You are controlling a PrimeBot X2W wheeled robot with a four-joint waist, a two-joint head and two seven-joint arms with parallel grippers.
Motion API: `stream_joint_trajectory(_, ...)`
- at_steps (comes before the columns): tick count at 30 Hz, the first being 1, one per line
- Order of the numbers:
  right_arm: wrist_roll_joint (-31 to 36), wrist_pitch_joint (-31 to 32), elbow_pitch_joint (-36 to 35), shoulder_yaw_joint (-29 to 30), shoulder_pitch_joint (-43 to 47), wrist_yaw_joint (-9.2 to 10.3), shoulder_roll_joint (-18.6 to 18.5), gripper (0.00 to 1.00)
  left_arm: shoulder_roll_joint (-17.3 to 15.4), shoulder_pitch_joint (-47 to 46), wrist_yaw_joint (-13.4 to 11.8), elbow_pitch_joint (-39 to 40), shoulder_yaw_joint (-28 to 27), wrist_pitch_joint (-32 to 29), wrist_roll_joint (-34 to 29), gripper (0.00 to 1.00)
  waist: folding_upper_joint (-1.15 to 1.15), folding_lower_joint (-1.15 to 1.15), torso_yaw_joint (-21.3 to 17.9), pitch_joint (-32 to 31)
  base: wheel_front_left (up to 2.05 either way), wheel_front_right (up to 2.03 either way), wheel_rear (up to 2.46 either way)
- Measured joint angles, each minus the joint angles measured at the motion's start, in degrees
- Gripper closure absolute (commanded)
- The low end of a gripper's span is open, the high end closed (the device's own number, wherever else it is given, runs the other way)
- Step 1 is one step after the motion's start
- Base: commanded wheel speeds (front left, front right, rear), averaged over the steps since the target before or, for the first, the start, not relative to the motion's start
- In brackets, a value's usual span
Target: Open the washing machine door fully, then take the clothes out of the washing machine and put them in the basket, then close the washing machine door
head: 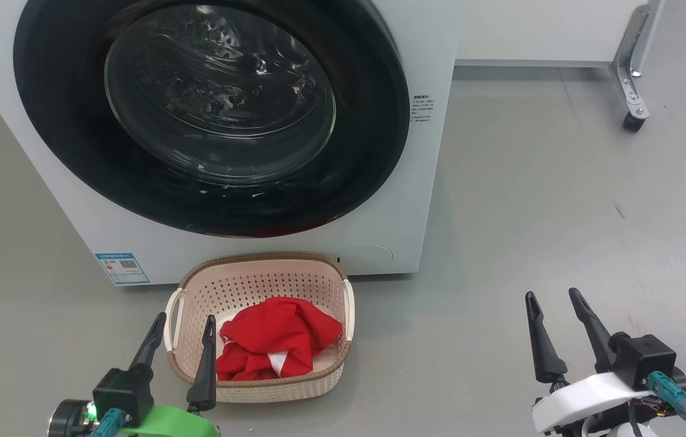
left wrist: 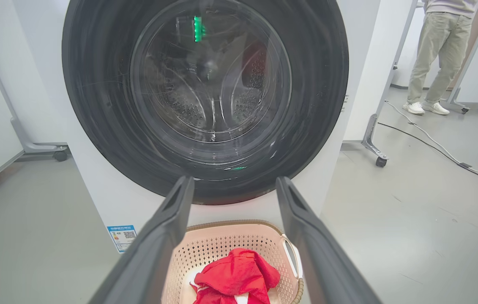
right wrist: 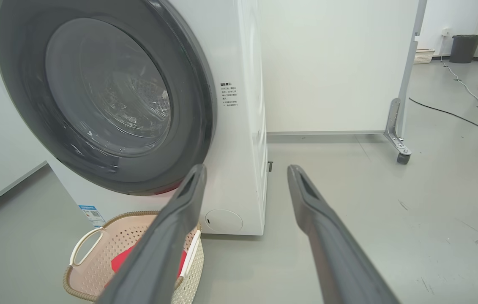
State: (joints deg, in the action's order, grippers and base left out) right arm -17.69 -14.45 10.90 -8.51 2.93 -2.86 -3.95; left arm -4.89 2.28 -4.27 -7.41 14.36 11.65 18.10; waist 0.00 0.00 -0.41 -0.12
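Clothes [head: 276,343] of bright red cloth with white bits lie inside the cream plastic basket [head: 258,285] with holes in its sides and a brown rim, which sits on the grey floor [head: 531,200] just in front of the big white washing machine [head: 424,200]. The machine's large round door [head: 70,164], with its shiny black rim and clear glass middle, is shut. The left gripper [head: 185,317] hangs by the near left side of the basket and the right gripper [head: 552,294] hangs over bare floor well to the right, and both have their two long dark fingers spread wide, holding nothing.
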Motion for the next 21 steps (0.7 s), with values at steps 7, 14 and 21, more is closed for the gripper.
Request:
stream_joint_trajectory(7,0.3,0.0,-0.6,0.0,0.2,0.0,0.1,0.0,0.0,0.1,0.0,0.7,0.0,-0.1,0.0,0.0,0.0,0.0,0.0,0.0,0.0,0.0,0.0)
stream_joint_trajectory(14,0.5,0.0,-1.0,0.0,0.9,0.0,0.1,0.0,0.0,0.2,-0.1,1.3,0.1,-0.5,0.0,0.0,0.0,0.0,-0.1,0.2,0.0,0.0,0.0)
stream_joint_trajectory(21,0.6,0.0,-1.5,0.1,1.2,0.0,0.1,1.0,-0.1,0.4,-0.3,2.0,0.2,-0.6,0.0,1.0,0.0,0.0,-0.2,0.7,0.0,0.0,0.0)
